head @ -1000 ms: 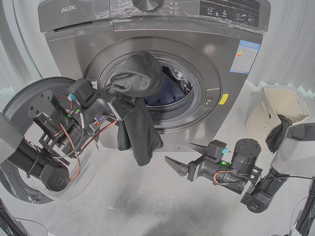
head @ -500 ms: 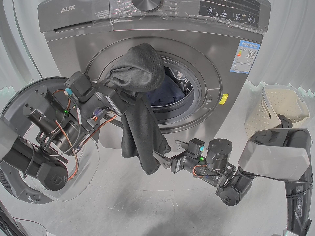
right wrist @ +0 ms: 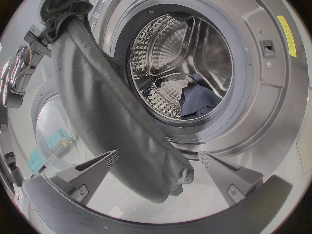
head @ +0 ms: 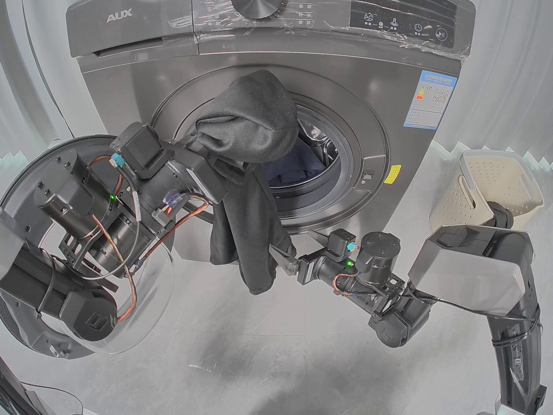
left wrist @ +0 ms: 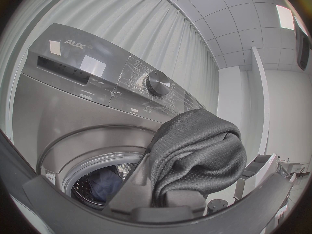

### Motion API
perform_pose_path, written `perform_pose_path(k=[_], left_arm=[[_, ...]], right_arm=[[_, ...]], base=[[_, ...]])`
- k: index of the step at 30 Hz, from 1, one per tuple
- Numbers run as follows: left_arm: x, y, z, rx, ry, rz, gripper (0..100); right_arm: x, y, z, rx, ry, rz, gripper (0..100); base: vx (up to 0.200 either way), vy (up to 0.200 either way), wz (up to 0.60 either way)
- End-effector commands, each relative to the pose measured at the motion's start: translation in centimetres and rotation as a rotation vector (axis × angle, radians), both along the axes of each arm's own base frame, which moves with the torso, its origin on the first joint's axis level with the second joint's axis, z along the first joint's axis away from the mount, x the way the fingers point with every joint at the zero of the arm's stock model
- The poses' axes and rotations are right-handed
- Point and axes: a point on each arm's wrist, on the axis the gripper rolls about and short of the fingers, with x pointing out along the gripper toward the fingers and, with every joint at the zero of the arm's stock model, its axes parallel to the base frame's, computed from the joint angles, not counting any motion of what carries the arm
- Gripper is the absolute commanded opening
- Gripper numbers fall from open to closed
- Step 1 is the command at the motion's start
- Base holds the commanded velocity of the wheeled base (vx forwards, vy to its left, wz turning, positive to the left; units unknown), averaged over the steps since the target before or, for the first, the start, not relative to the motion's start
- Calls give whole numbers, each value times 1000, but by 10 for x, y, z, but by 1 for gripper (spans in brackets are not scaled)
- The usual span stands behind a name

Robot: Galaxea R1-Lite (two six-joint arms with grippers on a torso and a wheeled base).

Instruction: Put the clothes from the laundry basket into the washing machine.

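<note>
A dark grey garment (head: pixel 249 125) is bunched over my left gripper (head: pixel 210 145), which is shut on it in front of the washing machine's (head: pixel 345 82) round opening (head: pixel 322 162). Its long lower part (head: pixel 247 237) hangs down past the opening's rim. In the left wrist view the cloth (left wrist: pixel 198 147) drapes over the fingers (left wrist: pixel 143 182). My right gripper (right wrist: pixel 157 155) is open, low in front of the machine, with the garment's hanging end (right wrist: pixel 130 137) between its fingers. A dark blue garment (right wrist: pixel 198 101) lies inside the drum.
The machine's door (head: pixel 34 168) stands open at the left, behind my left arm. A cream laundry basket (head: pixel 478 157) sits on the floor at the right, with a dark cloth (head: pixel 502 214) over its edge. Bare grey floor lies in front.
My right gripper has swung down and left from open floor until its open fingers flank the garment's hanging end. My left gripper has raised the garment slightly toward the opening.
</note>
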Motion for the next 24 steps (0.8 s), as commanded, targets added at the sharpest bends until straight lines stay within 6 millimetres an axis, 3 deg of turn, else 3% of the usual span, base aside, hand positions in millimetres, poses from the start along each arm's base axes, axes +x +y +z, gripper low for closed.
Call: perform_pose_path(k=[1,6,11,20,24], left_arm=[[-1,0,1,-1,-2,0,0],[-1,0,0,0,0,-2,0],[2,-1,-4,8,12,3,0],[-1,-4,-3,4,9,-13,0],[0,-5,-4,6,13,-12,0]], right_arm=[[5,-2,0,5,-8,-9,100],[6,6,-1,8,-32,9,100],[-6,21,0,13,-50,128,100],[5,35,7,59,-115,153,100],[1,42,9,66,-124,169,100]], base=[[0,0,0],[0,0,0],[0,0,0],[0,0,0],[0,0,0]])
